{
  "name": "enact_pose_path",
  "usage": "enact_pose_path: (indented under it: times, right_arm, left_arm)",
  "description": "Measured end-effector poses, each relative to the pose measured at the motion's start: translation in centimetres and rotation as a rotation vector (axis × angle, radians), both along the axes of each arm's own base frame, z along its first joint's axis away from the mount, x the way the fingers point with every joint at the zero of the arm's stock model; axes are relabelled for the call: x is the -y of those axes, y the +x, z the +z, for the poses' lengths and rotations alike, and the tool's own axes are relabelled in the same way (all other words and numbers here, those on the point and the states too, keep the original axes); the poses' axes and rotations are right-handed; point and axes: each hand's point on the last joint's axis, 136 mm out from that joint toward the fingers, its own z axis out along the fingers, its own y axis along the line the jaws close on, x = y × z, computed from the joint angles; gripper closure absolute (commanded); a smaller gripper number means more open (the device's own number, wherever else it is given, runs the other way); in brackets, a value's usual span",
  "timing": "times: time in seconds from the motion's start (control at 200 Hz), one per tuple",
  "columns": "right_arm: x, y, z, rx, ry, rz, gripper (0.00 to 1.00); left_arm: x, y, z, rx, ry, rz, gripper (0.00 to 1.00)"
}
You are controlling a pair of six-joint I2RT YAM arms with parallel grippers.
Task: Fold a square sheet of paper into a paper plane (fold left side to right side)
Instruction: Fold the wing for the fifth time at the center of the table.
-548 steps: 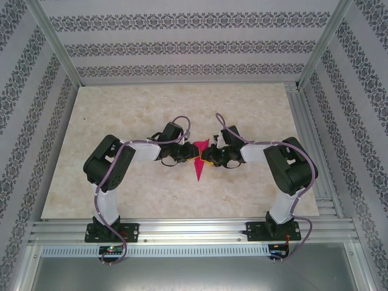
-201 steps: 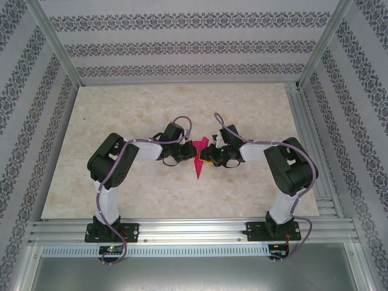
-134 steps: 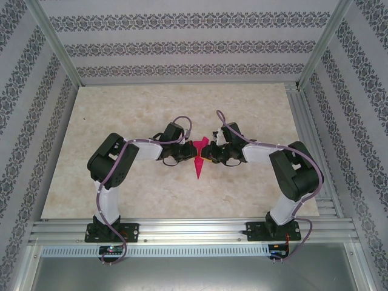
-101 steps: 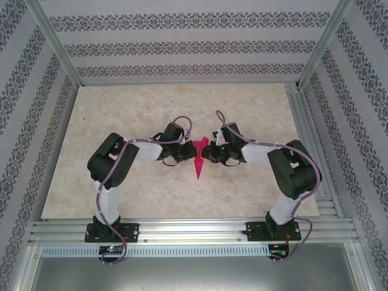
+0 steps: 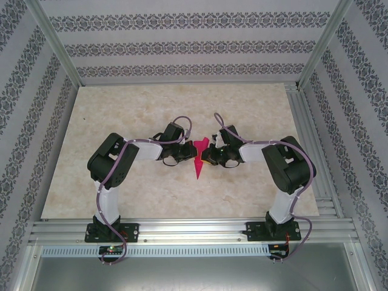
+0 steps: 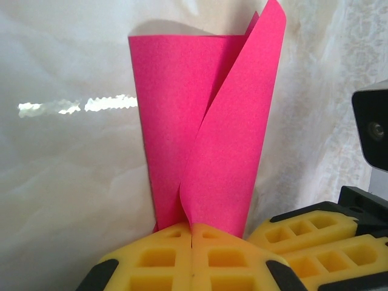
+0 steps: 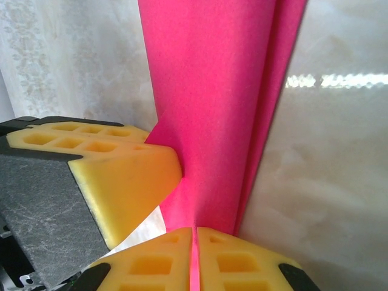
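Observation:
The sheet of paper [image 5: 198, 159] is bright magenta and folded into a slim wedge, its point toward the near edge of the table. My left gripper [image 5: 191, 159] meets it from the left and my right gripper [image 5: 205, 159] from the right. In the left wrist view the left gripper [image 6: 192, 228] is shut on the paper [image 6: 206, 121], whose layers curl apart above the yellow pads. The right wrist view has the right gripper [image 7: 195, 231] shut on the paper [image 7: 218, 91], a pink edge showing between its pads. The two grippers' fingers sit close together.
The marble-patterned table [image 5: 121, 109] lies bare around the arms. Patterned walls and metal frame rails [image 5: 182, 233] close it in. The right gripper's fingers [image 6: 315, 239] show at the right of the left wrist view. A left finger [image 7: 127, 176] crowds the right wrist view.
My right gripper has closed onto the paper and its arm has shifted slightly. The wedge looks a little narrower. The left gripper has closed on the paper too.

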Motion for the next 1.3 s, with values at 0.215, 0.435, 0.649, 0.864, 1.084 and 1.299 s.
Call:
enact_pose_path:
  times: [0.215, 0.435, 0.649, 0.864, 1.084, 1.299]
  right_arm:
    - [0.0, 0.0, -0.3, -0.003, -0.001, 0.0, 0.88]
    - [0.0, 0.0, -0.2, -0.002, 0.0, 0.0, 0.87]
    - [0.2, 0.2, -0.1, 0.002, 0.001, -0.006, 0.86]
    - [0.3, 0.9, 0.2, 0.006, -0.004, -0.017, 0.87]
    - [1.0, 3.0, 1.4, 0.043, 0.004, -0.055, 0.87]
    - [0.8, 4.8, 2.3, 0.08, 0.009, -0.068, 0.86]
  left_arm:
    - [-0.1, 0.1, 0.0, -0.002, 0.0, 0.004, 1.0]
    - [-0.2, 0.1, 0.0, -0.005, -0.002, 0.007, 1.0]
    - [-0.2, 0.1, -0.1, -0.006, -0.002, 0.007, 1.0]
    - [-0.2, 0.1, -0.1, -0.006, -0.002, 0.007, 1.0]
    - [-0.2, 0.1, 0.0, -0.006, -0.002, 0.007, 1.0]
    - [-0.2, 0.1, -0.1, -0.005, -0.003, 0.007, 1.0]
